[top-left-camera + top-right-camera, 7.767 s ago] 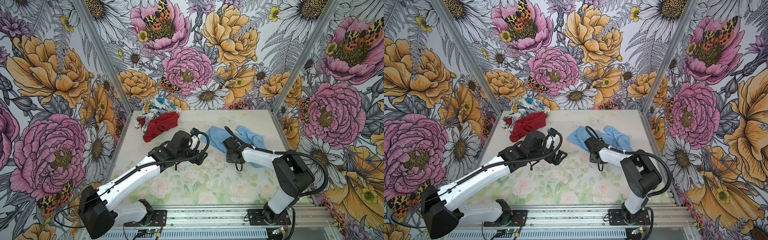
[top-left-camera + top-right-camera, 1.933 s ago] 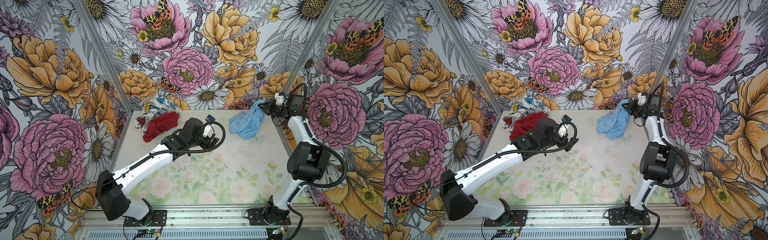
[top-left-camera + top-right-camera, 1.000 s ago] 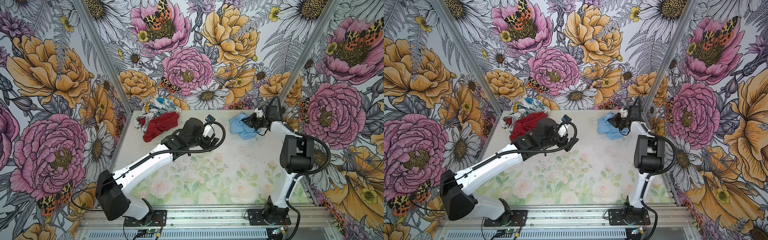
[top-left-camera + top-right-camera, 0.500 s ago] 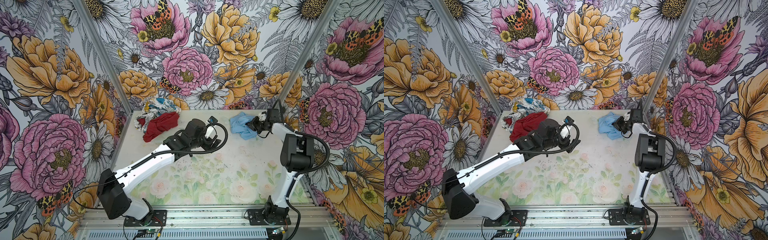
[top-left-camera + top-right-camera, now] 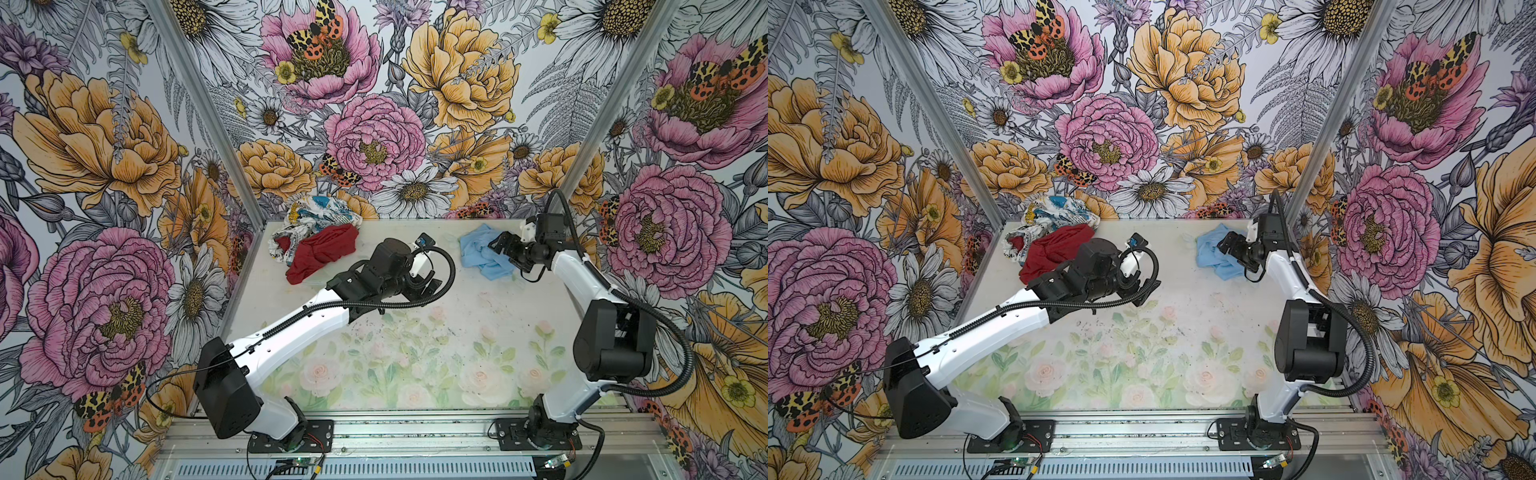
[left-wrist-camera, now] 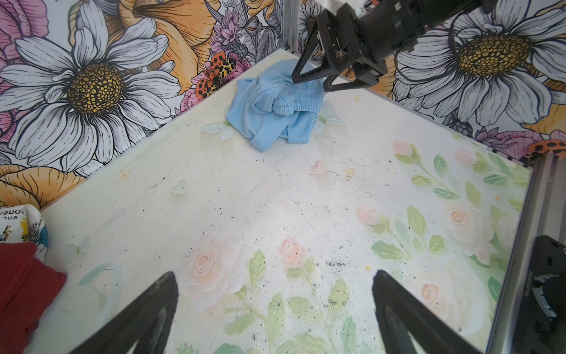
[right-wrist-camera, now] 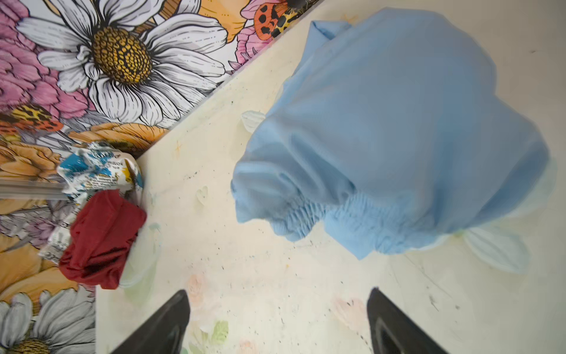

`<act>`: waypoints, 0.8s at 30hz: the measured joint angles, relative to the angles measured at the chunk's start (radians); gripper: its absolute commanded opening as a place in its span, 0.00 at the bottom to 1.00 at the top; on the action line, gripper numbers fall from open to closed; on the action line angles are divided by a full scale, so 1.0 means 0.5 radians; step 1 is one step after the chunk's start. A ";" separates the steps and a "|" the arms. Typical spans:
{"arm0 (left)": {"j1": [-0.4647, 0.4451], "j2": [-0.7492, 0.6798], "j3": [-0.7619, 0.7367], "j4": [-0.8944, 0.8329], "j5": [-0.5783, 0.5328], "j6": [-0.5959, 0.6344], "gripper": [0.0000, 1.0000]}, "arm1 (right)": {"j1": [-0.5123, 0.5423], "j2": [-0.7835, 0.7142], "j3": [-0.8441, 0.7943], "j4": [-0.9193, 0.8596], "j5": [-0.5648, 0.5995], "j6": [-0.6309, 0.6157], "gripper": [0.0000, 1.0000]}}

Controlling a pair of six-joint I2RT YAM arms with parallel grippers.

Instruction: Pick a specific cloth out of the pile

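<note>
Cloth (image 5: pixel 484 255) — light blue, crumpled — lies on the table (image 5: pixel 415 332) at one o'clock, well apart from the pile (image 5: pixel 316 241) at eleven. Right gripper (image 5: pixel 502 251) hovers just beside it, jaws wide, empty; left gripper (image 5: pixel 432 281) wide too.

The blue cloth (image 7: pixel 398 138) is thin, soft, matt fabric, smooth over most of its surface, with a puckered elastic band along one edge. Well apart from the blue cloth, the red cloth (image 7: pixel 101 236) is matt fabric in soft folds, and the printed cloth (image 7: pixel 101 171) touching it is crumpled and crinkly. The table (image 6: pixel 245 199) under the blue cloth is a hard, smooth printed sheet, scuffed and flecked with dark specks. The walls (image 5: pixel 104 145) are smooth, matt printed panels joined by brushed metal posts (image 5: pixel 199 104). The left arm (image 5: pixel 299 332) has glossy white plastic shells, matt black housings and a ribbed black hose (image 5: pixel 446 274). The left gripper (image 6: pixel 274 272) and right gripper (image 6: pixel 310 85) have matt black plastic fingers.
</note>
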 measured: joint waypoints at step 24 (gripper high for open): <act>0.009 -0.003 -0.108 0.027 -0.030 -0.015 0.99 | 0.408 0.761 0.748 -0.385 1.076 -1.211 0.99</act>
